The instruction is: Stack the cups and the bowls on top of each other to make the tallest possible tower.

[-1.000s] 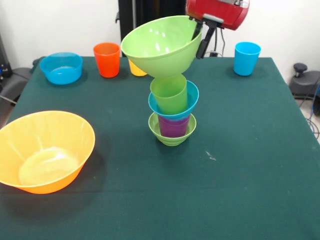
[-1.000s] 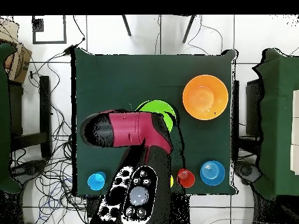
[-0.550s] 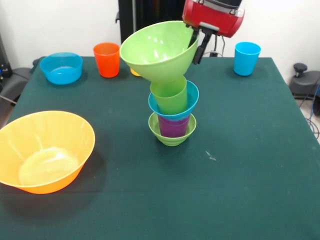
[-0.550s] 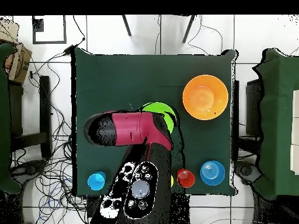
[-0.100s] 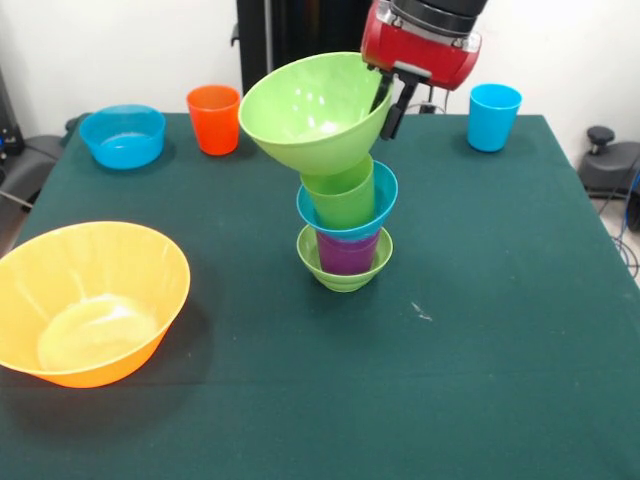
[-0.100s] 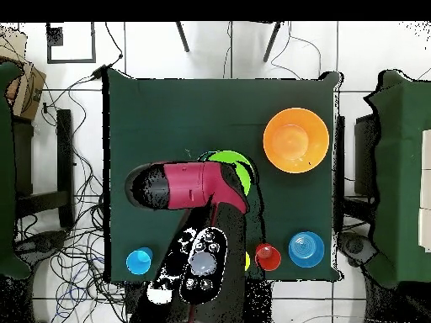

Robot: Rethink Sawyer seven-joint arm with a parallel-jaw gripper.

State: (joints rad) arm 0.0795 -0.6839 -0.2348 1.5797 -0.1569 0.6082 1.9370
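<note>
Fingers (image 5: 388,98) pinch the rim of the medium green bowl (image 5: 310,110), shut on its wall, one inside and one outside. Bowl hangs below and beside them, tilted, mouth opening up and away from the fingers, its base at or just inside the green cup (image 5: 340,195) topping the tower (image 5: 345,235) on the worktop (image 5: 500,300). Axis leans off vertical. Judgement: level the bowl first, centre the base over the cup, lower slowly, release only once seated; a sideways push would likely topple the column.
</note>
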